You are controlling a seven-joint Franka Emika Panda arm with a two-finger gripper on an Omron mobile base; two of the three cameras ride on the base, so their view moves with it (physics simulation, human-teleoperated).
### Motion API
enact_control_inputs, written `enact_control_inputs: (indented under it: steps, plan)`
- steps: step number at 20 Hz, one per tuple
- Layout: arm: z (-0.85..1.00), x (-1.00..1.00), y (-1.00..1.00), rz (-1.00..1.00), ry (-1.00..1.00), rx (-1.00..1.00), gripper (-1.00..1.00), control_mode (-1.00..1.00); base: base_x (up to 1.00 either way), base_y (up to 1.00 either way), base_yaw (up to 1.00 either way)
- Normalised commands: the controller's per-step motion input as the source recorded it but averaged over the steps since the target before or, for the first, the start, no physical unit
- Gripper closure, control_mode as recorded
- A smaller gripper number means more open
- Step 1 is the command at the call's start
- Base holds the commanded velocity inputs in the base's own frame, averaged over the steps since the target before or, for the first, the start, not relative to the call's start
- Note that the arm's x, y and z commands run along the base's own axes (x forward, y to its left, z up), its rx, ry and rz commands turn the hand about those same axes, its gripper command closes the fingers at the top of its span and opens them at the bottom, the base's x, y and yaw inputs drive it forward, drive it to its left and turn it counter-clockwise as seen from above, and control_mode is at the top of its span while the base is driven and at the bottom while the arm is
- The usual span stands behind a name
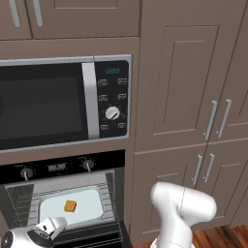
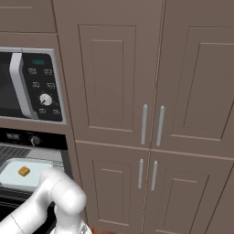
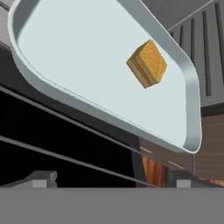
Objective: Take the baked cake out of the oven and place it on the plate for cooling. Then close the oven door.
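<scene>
The black oven [image 1: 57, 167] [image 2: 18, 137] stands open, and its door is swung down below the racks, mostly out of view. A pale grey baking tray [image 1: 48, 206] [image 2: 9, 176] [image 3: 65, 52] rests on a rack inside. On it sits the cake [image 1: 70, 206] [image 2: 23, 171] [image 3: 148, 64], a small golden-brown block. My gripper [image 3: 113, 178] hangs open just in front of the tray's near rim, below the cake, with nothing between its fingers [image 3: 42, 177]. The plate is out of view.
A silver-trimmed microwave [image 1: 48, 104] [image 2: 27, 87] sits directly above the oven. Tall brown cabinets [image 1: 193, 97] [image 2: 151, 114] with bar handles fill the wall to the right. Wire racks [image 3: 65, 157] cross below the tray. Wooden floor shows at the lower right.
</scene>
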Motion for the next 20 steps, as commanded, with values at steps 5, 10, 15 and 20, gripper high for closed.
enact_control_inputs:
  steps: [5,10,15,20]
  plan:
    - [0.51,0.00,-0.10,-0.10,-0.09,0.07,-1.00,-1.00,0.00,0.00,0.00]
    - [0.46,0.01,-0.22,-0.09,-0.11,0.09,-1.00,-1.00,0.00,0.00,0.00]
    - [0.40,0.03,-0.34,-0.07,-0.05,0.20,-1.00,-1.00,0.00,0.00,0.00]
    - [0.30,0.12,-0.41,-0.01,0.00,0.27,-1.00,-1.00,0.00,0.00,0.00]
